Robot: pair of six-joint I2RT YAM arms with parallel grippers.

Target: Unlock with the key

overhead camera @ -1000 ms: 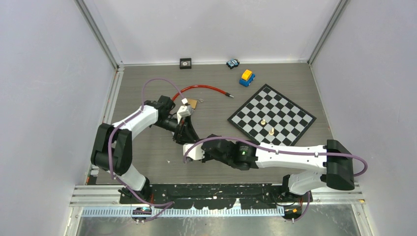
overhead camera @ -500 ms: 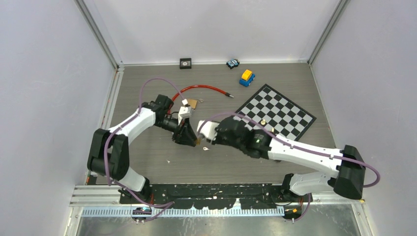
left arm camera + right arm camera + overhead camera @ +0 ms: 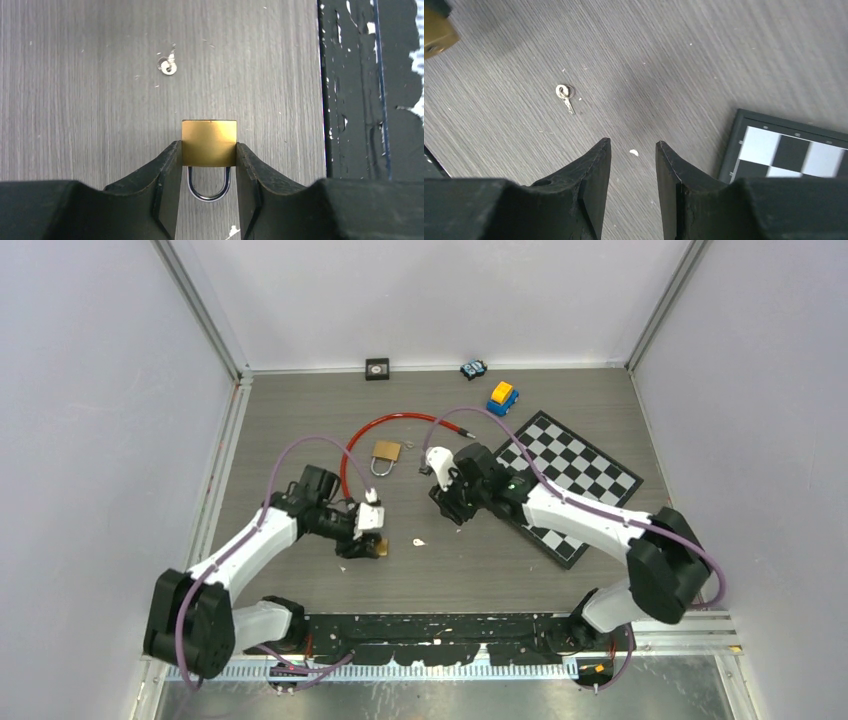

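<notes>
My left gripper (image 3: 209, 145) is shut on a brass padlock (image 3: 209, 142), squeezing its body from both sides, with the steel shackle (image 3: 209, 186) pointing back between the fingers. In the top view this padlock (image 3: 381, 548) sits low over the table near the front. The small silver key (image 3: 418, 542) lies loose on the table just right of the lock; the left wrist view shows the key (image 3: 167, 66) ahead, and the right wrist view has the key (image 3: 565, 94) to the upper left. My right gripper (image 3: 633, 143) is open and empty, and in the top view the right gripper (image 3: 452, 508) is farther back.
A second brass padlock (image 3: 385, 453) lies inside the loop of a red cable (image 3: 400, 420). A chessboard (image 3: 570, 475) lies under the right arm. Two toy cars (image 3: 502, 397) and a small black box (image 3: 377, 368) stand at the back wall. A black rail (image 3: 370, 100) runs along the near edge.
My left arm has pulled back toward the near edge with the padlock. The right arm has swung away to the back right and its jaws have widened. The key now lies on the table.
</notes>
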